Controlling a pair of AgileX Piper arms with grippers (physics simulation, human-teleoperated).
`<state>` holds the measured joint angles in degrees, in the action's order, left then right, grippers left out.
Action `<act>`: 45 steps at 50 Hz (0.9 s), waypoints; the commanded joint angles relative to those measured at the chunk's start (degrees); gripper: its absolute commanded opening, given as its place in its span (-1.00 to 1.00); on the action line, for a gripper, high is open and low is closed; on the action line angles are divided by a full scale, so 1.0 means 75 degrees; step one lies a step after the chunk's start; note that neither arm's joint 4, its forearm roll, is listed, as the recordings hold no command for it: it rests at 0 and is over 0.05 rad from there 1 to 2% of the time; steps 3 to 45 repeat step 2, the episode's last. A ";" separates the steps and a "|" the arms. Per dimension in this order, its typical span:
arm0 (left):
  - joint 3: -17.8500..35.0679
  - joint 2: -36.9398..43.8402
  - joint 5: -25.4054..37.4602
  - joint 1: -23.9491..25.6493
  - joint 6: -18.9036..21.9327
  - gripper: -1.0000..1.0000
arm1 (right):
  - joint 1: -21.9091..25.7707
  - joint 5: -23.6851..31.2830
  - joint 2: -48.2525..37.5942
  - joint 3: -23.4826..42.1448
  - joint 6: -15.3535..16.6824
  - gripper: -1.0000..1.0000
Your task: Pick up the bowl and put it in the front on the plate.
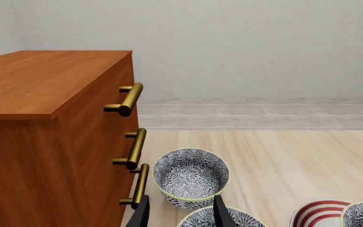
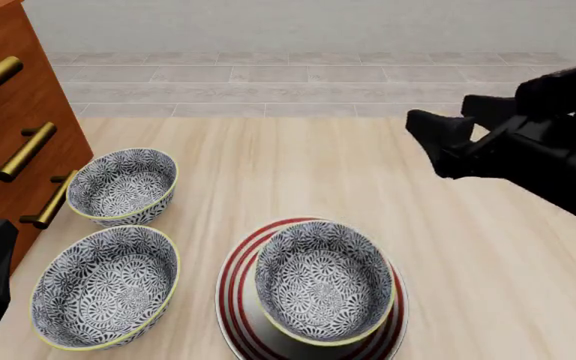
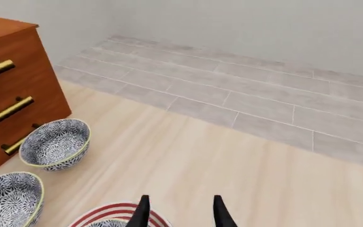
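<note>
Left wrist view: the left gripper point(image 1: 180, 212) shows as two dark fingertips at the bottom edge, spread apart with nothing between them. Just past them sits a patterned bowl point(image 1: 191, 177), and the rim of a second bowl point(image 1: 221, 218) peeks in at the bottom. A wooden drawer cabinet point(image 1: 49, 137) with brass handles point(image 1: 131, 147) fills the left half. At the lower right corner is a slice of the red-ringed plate point(image 1: 319, 213).

Front view: the floral bowl point(image 2: 324, 280) sits on the plate point(image 2: 236, 289) at lower centre, shifted toward the plate's right side and looking slightly tipped. Two look-alike bowls stand at left, beside the cabinet. The right gripper point(image 2: 446, 127) hangs at upper right, well apart from the bowl, fingers separated and empty.

Right wrist view: fingertips at the bottom edge, apart, above the plate's red rings.

Judged risk: the off-centre bowl could rock or slide off if either arm brushes it while passing over.
</note>
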<state>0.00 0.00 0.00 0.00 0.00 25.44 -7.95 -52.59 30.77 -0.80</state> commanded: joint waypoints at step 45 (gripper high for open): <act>0.0000 0.0000 0.0000 0.0000 0.0000 1.00 | -0.0825 -0.0490 0.0634 -0.0129 0.0360 1.00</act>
